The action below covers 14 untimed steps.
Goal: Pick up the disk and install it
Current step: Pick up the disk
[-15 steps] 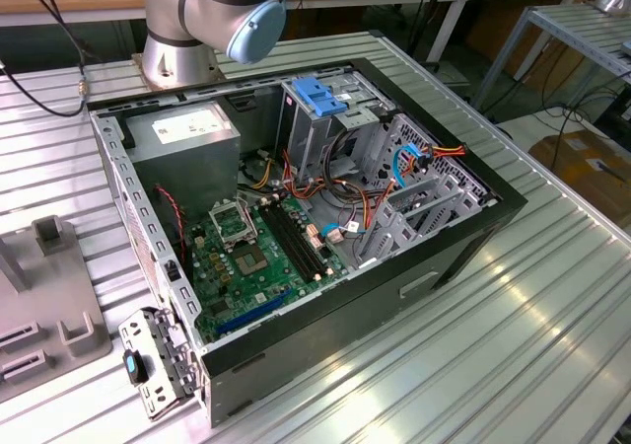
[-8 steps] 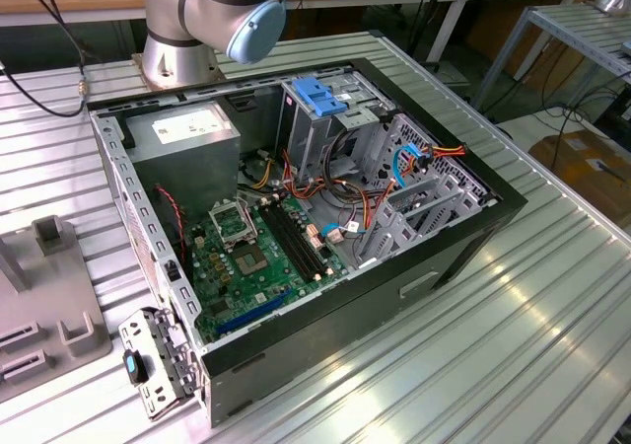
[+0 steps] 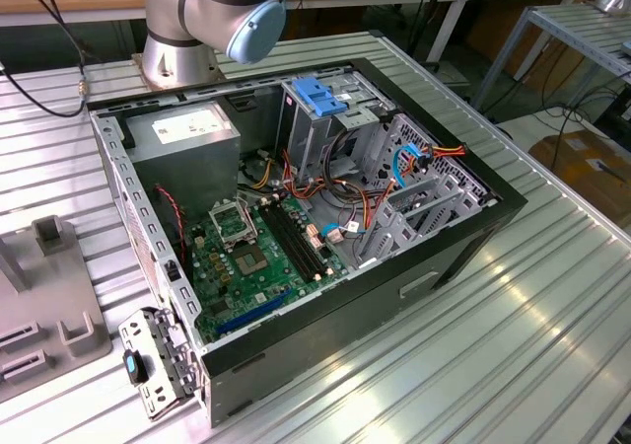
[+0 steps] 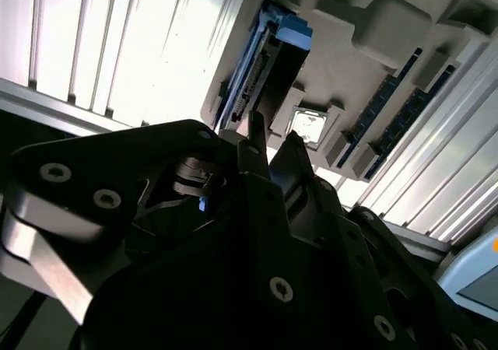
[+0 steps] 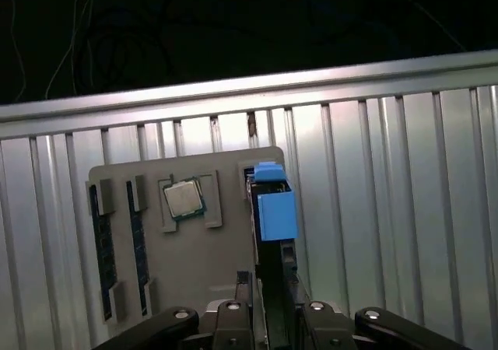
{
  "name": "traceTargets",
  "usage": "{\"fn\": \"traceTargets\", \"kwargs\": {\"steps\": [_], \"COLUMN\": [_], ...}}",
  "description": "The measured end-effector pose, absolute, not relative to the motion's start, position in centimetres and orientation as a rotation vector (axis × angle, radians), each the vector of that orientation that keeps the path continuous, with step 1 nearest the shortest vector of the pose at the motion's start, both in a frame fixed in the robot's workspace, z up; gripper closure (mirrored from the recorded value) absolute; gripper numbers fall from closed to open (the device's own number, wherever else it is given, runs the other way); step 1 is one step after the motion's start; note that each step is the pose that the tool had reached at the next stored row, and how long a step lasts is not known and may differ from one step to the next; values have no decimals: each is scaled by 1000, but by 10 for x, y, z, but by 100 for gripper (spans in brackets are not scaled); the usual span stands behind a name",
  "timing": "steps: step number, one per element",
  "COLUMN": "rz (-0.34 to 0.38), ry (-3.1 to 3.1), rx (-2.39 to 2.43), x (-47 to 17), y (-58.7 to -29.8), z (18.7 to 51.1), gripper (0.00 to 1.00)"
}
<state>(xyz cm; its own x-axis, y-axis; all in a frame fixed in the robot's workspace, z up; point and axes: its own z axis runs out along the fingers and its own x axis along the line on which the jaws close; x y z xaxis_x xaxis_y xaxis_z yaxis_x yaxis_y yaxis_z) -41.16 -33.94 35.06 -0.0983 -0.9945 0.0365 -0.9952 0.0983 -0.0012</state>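
The disk (image 5: 276, 210) stands on edge in a slot of a grey holder plate (image 5: 194, 260). Its bright blue carrier rail faces up and its dark metal body runs toward the camera. In the second wrist view the disk (image 4: 282, 33) shows as a thin edge with a blue end. My gripper (image 5: 266, 307) hangs just above the disk and in line with it, one dark finger on either side of its edge. The gripper (image 4: 272, 138) looks open, with a narrow gap between the fingertips (image 4: 253, 128) and nothing gripped.
The holder also carries a processor chip (image 5: 184, 199) and two memory sticks (image 5: 101, 241). It lies on a ribbed aluminium table (image 5: 389, 210). In the exterior view an open computer case (image 3: 296, 217) lies on its side, with a grey drive cage and blue latch (image 3: 320, 94).
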Motion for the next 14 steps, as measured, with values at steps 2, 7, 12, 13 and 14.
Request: {"fn": "traceTargets", "kwargs": {"steps": [2, 7, 12, 13, 14], "rz": [33, 15, 21, 22, 22], "ry": [-2286, -2261, -2217, -2216, -2216], "rx": [2123, 2166, 2206, 2206, 2206], "x": [-412, -417, -420, -421, -421], "y": [-339, -336, -333, -333, -333], "z": [350, 349, 347, 347, 347], "gripper": [69, 69, 69, 69, 69]}}
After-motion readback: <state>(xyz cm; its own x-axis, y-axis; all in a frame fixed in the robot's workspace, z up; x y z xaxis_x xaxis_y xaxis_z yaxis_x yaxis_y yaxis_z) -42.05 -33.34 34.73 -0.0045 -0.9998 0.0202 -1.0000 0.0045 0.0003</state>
